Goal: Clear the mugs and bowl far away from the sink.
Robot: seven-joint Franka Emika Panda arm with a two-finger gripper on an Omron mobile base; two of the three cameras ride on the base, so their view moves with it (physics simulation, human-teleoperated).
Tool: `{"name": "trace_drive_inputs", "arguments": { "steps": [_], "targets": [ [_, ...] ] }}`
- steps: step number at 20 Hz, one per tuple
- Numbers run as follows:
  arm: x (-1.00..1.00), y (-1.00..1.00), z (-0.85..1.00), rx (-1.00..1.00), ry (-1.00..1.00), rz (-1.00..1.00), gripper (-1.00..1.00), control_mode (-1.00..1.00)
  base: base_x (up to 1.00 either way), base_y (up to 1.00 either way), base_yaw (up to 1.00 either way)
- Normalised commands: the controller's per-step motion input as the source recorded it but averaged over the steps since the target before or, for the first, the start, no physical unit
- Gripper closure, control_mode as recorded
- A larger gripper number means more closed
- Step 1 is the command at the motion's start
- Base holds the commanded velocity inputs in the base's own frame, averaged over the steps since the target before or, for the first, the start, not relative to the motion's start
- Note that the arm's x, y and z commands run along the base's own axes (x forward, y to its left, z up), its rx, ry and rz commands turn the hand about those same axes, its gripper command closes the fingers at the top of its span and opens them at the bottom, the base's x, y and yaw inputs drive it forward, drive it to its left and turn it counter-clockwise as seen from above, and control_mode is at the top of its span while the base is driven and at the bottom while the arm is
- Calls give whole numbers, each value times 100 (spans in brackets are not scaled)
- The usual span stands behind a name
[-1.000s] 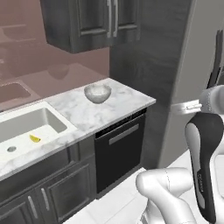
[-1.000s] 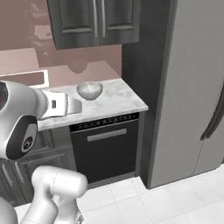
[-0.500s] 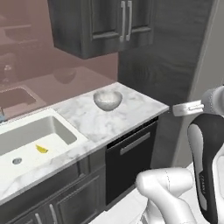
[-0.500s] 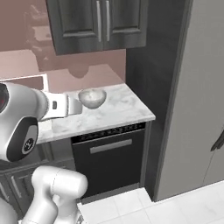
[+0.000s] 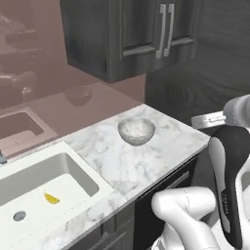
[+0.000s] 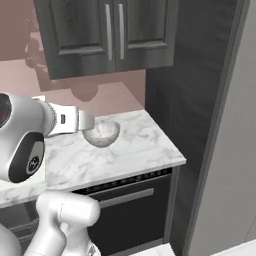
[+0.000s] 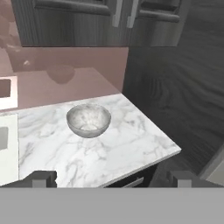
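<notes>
The sink (image 5: 44, 183) is sitting at the worktop's (image 5: 122, 166) left end, holding a small yellow bit (image 5: 51, 198). The bowl (image 5: 136, 130) is standing upright near the back right corner, well apart from it. The tool (image 7: 111, 178) is hovering with tips wide apart, gripping nothing.

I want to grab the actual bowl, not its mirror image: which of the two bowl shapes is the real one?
The glossy speckled grey-white bowl standing on the marble counter is real. The dim, pink-tinted shape higher up on the backsplash is only its reflection.
</notes>
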Motion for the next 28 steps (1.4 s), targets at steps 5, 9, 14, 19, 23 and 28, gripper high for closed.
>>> {"name": "trace_drive_inputs", "arguments": {
  "steps": [5,9,14,19,23,28],
  "targets": [
    [0,0,0,0,0,0,-100,100,56,-1,0],
    [0,0,0,0,0,0,-100,100,54,-9,0],
    [0,0,0,0,0,0,-100,100,25,-34,4],
    [0,0,0,0,0,0,-100,100,41,-57,22],
    [0,0,0,0,0,0,-100,100,42,-43,23],
    [0,0,0,0,0,0,-100,100,35,-24,16]
  ]
}}
